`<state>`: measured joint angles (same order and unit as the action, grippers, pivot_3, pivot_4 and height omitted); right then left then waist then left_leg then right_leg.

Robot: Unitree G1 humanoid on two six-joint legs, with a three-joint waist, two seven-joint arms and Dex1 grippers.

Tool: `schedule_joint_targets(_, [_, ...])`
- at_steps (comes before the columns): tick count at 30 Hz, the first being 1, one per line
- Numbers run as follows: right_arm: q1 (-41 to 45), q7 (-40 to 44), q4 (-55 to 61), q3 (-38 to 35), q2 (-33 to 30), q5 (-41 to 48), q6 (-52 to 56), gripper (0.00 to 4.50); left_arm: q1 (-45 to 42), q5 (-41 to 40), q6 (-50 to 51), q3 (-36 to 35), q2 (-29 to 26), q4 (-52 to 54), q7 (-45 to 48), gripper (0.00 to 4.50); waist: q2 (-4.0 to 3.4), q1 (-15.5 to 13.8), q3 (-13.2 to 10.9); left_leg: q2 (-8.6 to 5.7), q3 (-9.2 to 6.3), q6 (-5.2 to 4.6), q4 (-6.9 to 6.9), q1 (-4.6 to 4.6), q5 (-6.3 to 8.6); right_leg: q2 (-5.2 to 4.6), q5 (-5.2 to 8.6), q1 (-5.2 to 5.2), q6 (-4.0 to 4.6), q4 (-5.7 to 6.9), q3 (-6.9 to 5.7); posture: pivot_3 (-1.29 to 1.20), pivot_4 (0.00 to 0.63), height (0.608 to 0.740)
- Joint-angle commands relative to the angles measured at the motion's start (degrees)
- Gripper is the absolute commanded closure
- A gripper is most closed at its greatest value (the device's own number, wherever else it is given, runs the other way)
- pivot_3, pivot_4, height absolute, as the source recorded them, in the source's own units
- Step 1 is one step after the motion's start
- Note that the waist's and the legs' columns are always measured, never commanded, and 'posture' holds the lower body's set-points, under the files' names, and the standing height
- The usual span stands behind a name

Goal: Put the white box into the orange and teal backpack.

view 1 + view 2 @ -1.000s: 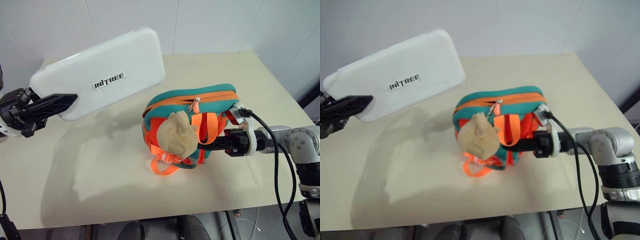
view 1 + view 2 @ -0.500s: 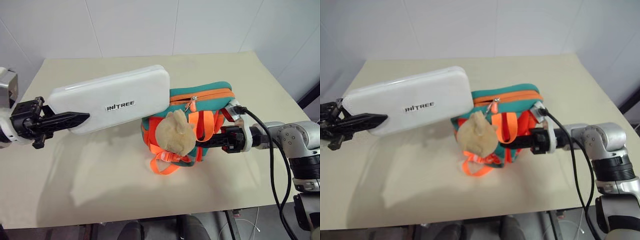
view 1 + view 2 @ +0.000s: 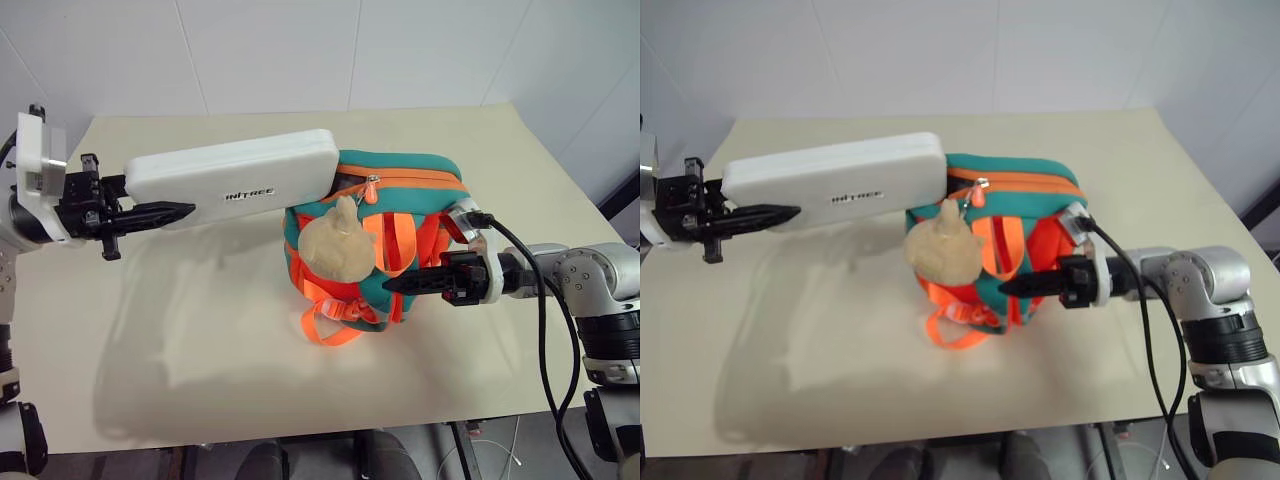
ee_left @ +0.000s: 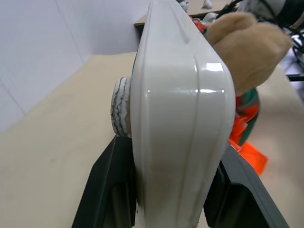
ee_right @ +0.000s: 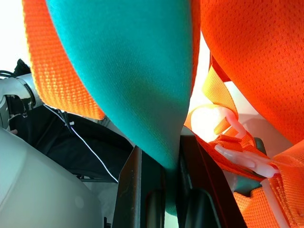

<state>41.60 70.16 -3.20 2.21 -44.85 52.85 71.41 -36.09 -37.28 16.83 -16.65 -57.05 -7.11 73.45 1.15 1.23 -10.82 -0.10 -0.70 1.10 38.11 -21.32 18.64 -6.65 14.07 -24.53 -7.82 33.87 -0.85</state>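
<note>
Your left gripper (image 3: 150,213) clamps the white box (image 3: 235,178); its far end is hidden at the orange and teal backpack (image 3: 400,205) opening. Right gripper (image 3: 400,282) pinches a teal strap (image 5: 142,71), a fingertip in view.

We see black two-fingered grippers on both arms. The right arm (image 3: 590,280) is silver-grey. A black cable (image 3: 545,300) loops along it.

Bright, even light from above. Soft broad shadow on table (image 3: 200,340) below box (image 3: 235,178) and backpack (image 3: 400,200), lower left of head frames. Right eye view hazier, paler than left. Left wrist view: small glare spots on box edge, toy (image 4: 247,47) soft, out of focus. Right wrist view: fabric sharp, background at left blurred, gaps blown white.
</note>
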Motion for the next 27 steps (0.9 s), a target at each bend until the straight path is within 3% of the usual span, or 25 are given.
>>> schedule_joint_targets(1, [-0.9, -0.4, 1.9, -1.6, 0.0, 0.9, 0.7, 4.06, -2.8, 3.9, -3.8, 0.7, 0.0, -3.5, -0.1, 3.20, 0.00, 0.0, 0.0, 0.00, 0.00, 0.00, 0.00, 0.00, 0.00, 0.00, 0.00, 0.00, 0.00, 0.00, 0.00, 0.00, 0.150, 0.740])
schedule_joint_targets(16, [-0.8, -1.6, 2.7, -2.6, 1.3, 1.7, 1.2, 4.06, -12.0, 10.8, -5.5, 12.8, 3.1, -10.6, 10.8, 3.20, 0.00, -0.7, 0.0, 0.00, 0.00, -0.01, 0.07, -0.01, 0.00, 0.04, 0.00, -0.01, -0.01, 0.07, 0.00, 0.00, 0.150, 0.740])
schedule_joint_targets(22, [-0.5, -1.6, 2.6, -2.4, 1.8, 1.4, 0.9, 4.06, -20.4, 16.3, -6.4, 18.1, 9.1, -14.7, 9.6, 3.20, 0.00, -1.2, 0.0, 0.01, 0.01, -0.02, 0.09, -0.03, 0.00, 0.06, 0.00, -0.01, -0.01, 0.06, 0.00, 0.00, 0.150, 0.740])
schedule_joint_targets(27, [-0.9, -2.2, 3.3, -2.8, 2.8, 1.5, 0.8, 4.06, -26.1, 20.9, -3.0, 23.4, 17.4, -14.7, 5.5, 3.20, 0.01, -1.2, 0.0, 0.00, 0.00, -0.02, 0.20, -0.09, 0.00, 0.06, -0.02, -0.01, -0.04, 0.09, 0.00, 0.00, 0.150, 0.740])
